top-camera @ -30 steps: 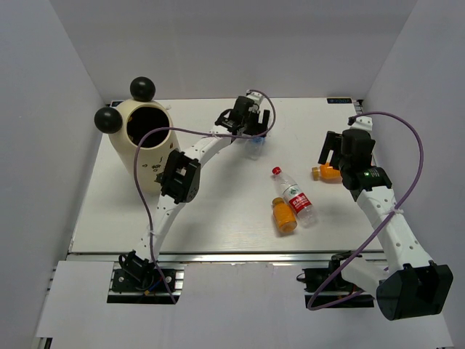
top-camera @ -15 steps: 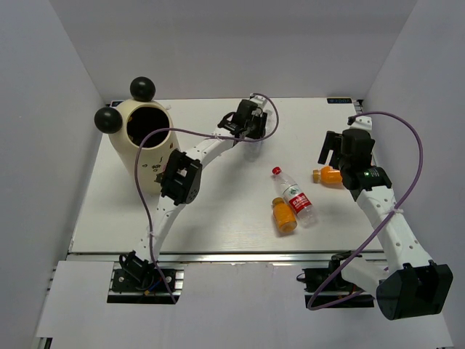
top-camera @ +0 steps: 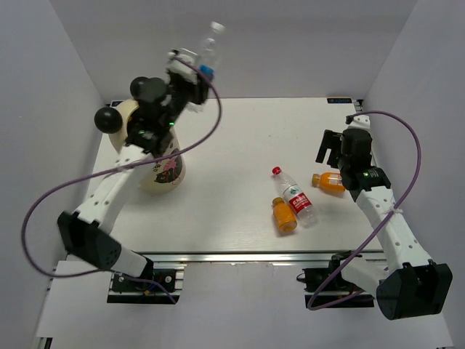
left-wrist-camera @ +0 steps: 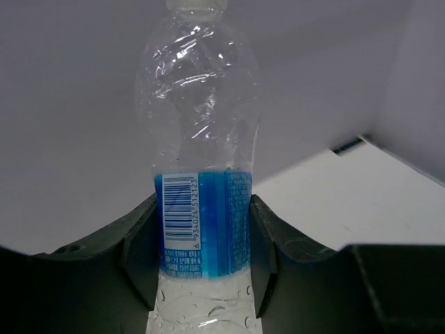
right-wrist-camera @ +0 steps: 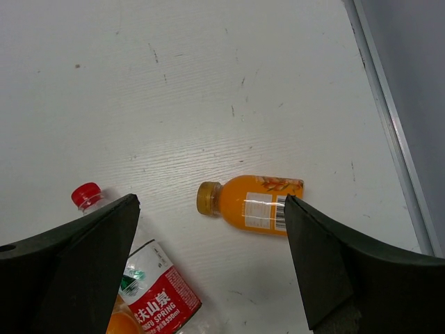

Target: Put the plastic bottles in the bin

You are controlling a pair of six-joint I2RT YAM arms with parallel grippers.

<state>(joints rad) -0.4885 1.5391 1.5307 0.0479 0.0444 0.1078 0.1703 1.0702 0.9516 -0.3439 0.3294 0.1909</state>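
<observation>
Nearest the arms' bases, and well to the right of the bin [top-camera: 161,173], an orange-filled bottle [top-camera: 285,217] lies on its side on the white table [top-camera: 218,211]. Against its side away from the bin lies a red-capped bottle [top-camera: 295,196] with a red label, cap pointing to the far edge; the two look to be touching. A little farther from the bin lies a second orange bottle [right-wrist-camera: 252,204], its brown cap turned toward the bin. The right gripper [right-wrist-camera: 210,207] hangs over this bottle with its fingers [right-wrist-camera: 90,257] spread wide, one on either side of it in the wrist view, holding nothing and apart from the bottle. The cream-white bin stands at the table's left side, about level with these bottles and reaching farther back. A pink picture shows on its near wall, and its two black ball ears [top-camera: 109,120] stick up at the far left. The left arm [top-camera: 120,178] crosses over the bin and hides most of its opening. To the right of the bin, the left gripper [top-camera: 195,75] is raised high and clamped on a clear bottle with a blue label [left-wrist-camera: 203,226]. Its dark fingers [left-wrist-camera: 141,250] press the label band from both sides, and the crinkled neck points up and away toward the grey back wall [top-camera: 290,51].
</observation>
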